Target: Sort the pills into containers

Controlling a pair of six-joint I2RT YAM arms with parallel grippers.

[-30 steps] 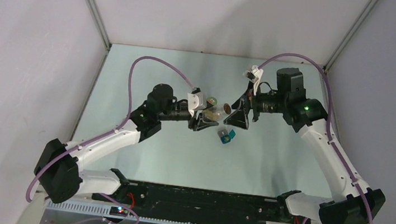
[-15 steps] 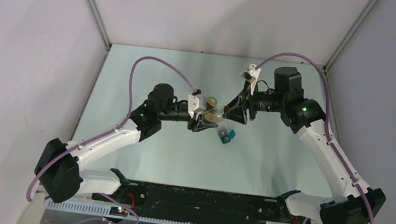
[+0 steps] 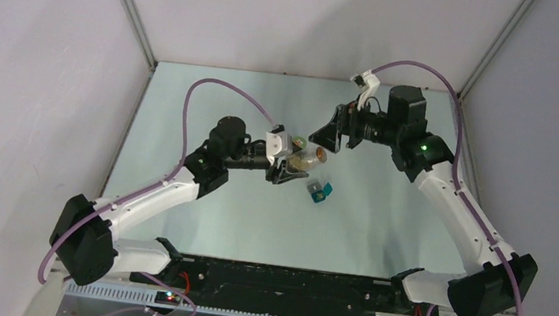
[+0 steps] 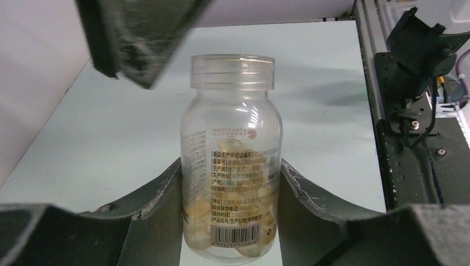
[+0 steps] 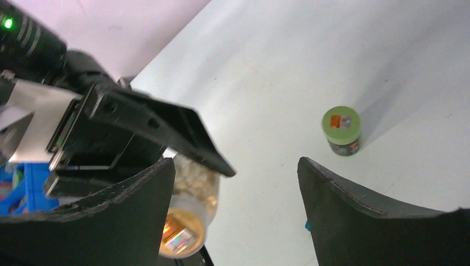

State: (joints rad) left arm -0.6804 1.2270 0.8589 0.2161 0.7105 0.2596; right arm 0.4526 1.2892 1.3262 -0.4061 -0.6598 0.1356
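My left gripper (image 3: pixel 294 165) is shut on a pale clear bottle (image 3: pixel 306 159) holding yellowish capsules (image 4: pixel 202 208). In the left wrist view the bottle (image 4: pixel 233 138) stands between both fingers (image 4: pixel 149 205). Its orange top (image 5: pixel 178 234) shows in the right wrist view. My right gripper (image 3: pixel 327 134) is open and empty, just beyond the bottle's top and apart from it; one of its fingers (image 4: pixel 138 33) shows above the bottle. The dark bottle with the lime-green top (image 5: pixel 341 128) stands upright on the table, also in the top view (image 3: pixel 300 140).
A small teal and blue object (image 3: pixel 320 192) lies on the table just right of and nearer than my left gripper. Grey walls enclose the pale green table (image 3: pixel 380 225) on three sides.
My right gripper has lifted and pulled back toward the far side, away from the held bottle. The left arm and its bottle have stayed put.
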